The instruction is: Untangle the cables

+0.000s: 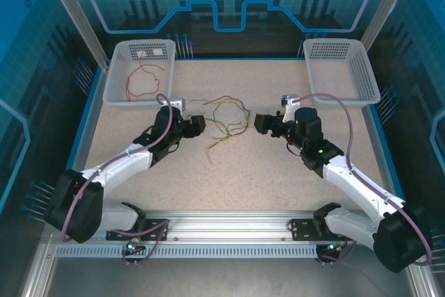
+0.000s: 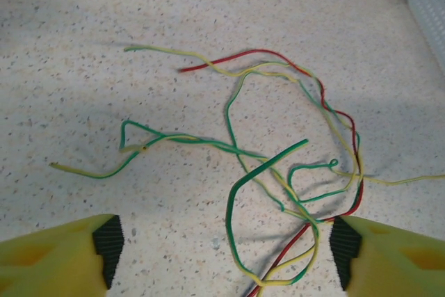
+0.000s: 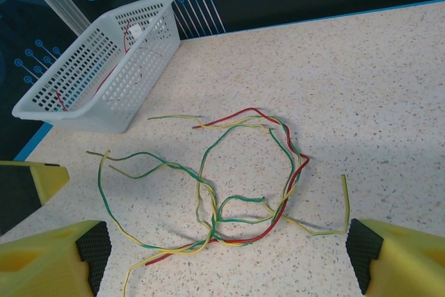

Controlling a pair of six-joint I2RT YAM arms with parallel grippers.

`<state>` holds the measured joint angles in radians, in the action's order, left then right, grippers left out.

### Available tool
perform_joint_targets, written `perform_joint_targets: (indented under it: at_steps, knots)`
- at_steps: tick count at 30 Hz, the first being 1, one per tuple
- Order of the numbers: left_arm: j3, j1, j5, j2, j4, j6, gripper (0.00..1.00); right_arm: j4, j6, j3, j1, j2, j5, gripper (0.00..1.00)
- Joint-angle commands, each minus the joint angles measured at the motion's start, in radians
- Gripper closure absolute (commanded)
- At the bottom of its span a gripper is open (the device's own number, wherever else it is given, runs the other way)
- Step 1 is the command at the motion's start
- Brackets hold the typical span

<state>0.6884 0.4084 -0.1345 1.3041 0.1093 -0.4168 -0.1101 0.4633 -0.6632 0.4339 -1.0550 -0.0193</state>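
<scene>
The cables (image 1: pixel 226 122) lie as a loose tangle of thin red and yellow-green wires in the middle of the table, between my two grippers. My left gripper (image 1: pixel 197 124) sits just left of the tangle, open. In the left wrist view a yellow-green loop and a red strand (image 2: pixel 278 158) lie on the table between the wide-apart fingers of the left gripper (image 2: pixel 226 252), gripped by nothing. My right gripper (image 1: pixel 263 123) faces the tangle from the right, open, and its wrist view shows the whole tangle (image 3: pixel 229 186) ahead of the right gripper (image 3: pixel 226 252). One red cable (image 1: pixel 142 78) lies apart in the left basket.
A white mesh basket (image 1: pixel 115 74) stands at the back left, and its side wall (image 3: pixel 132 81) shows in the right wrist view. A second white basket (image 1: pixel 372 78) stands at the back right. A blue rim borders the speckled table.
</scene>
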Motion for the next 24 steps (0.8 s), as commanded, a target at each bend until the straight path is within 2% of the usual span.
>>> perform_joint_targets:
  at_steps: [1, 4, 8, 11, 17, 24]
  knots:
    - [-0.002, 0.0, 0.032, 0.054, 0.001, 0.007, 0.12, -0.053, -0.007, 0.011, 0.016, -0.004, -0.011, 0.08]
    - [0.013, 0.005, 0.086, 0.124, 0.043, 0.039, 0.11, -0.057, -0.005, 0.007, 0.02, -0.016, -0.009, 0.08]
    - [0.028, 0.018, 0.085, 0.207, 0.102, 0.055, 0.16, -0.057, -0.008, 0.002, 0.025, -0.019, -0.01, 0.07]
    - [0.045, 0.019, 0.085, 0.278, 0.128, 0.058, 0.29, -0.057, -0.012, -0.002, 0.025, -0.013, -0.007, 0.07]
    - [0.054, 0.04, 0.124, 0.267, 0.165, 0.06, 0.78, -0.026, -0.023, -0.013, 0.03, -0.001, -0.017, 0.07]
    - [0.082, 0.053, 0.148, 0.139, 0.046, 0.07, 0.94, -0.038, -0.019, -0.001, 0.034, -0.006, -0.03, 0.06]
